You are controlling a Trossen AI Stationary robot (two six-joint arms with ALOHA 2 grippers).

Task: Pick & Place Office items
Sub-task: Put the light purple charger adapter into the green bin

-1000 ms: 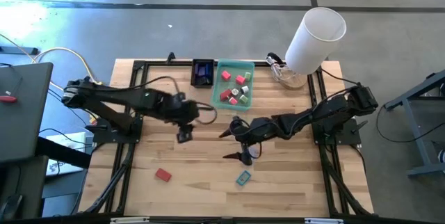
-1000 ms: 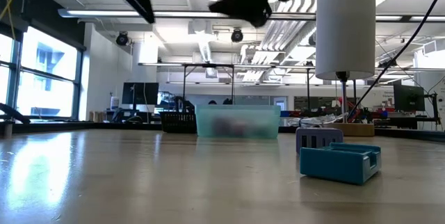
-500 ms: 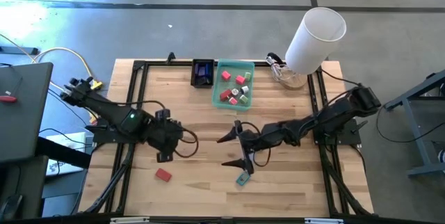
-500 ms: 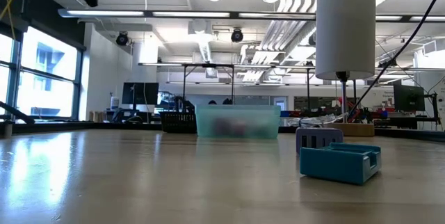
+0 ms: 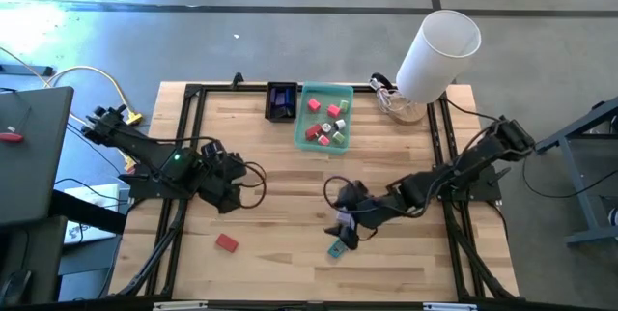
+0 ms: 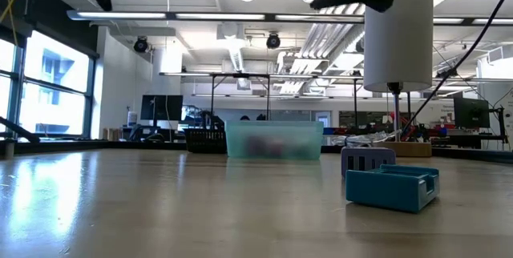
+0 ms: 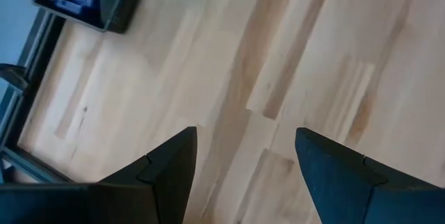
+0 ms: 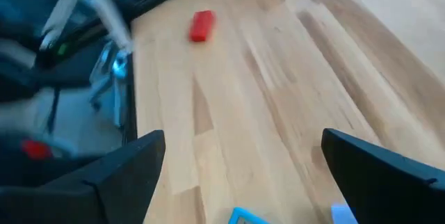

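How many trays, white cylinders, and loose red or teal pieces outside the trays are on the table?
Trays: 2 (green tray, small black tray)
White cylinder: 1
Loose red piece: 1
Loose teal piece: 1
Total: 5

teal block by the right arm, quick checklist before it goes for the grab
1. Right gripper fingers open: ok, spread wide in the right wrist view.
2. Right gripper empty: ok.
3. Teal block free on the table: ok, nothing touching it.
4. Fingers straddle the block: not yet; the gripper is still well above it.
5. Left gripper out of the way: ok, open, near the red block.
6. Green tray has room: ok.
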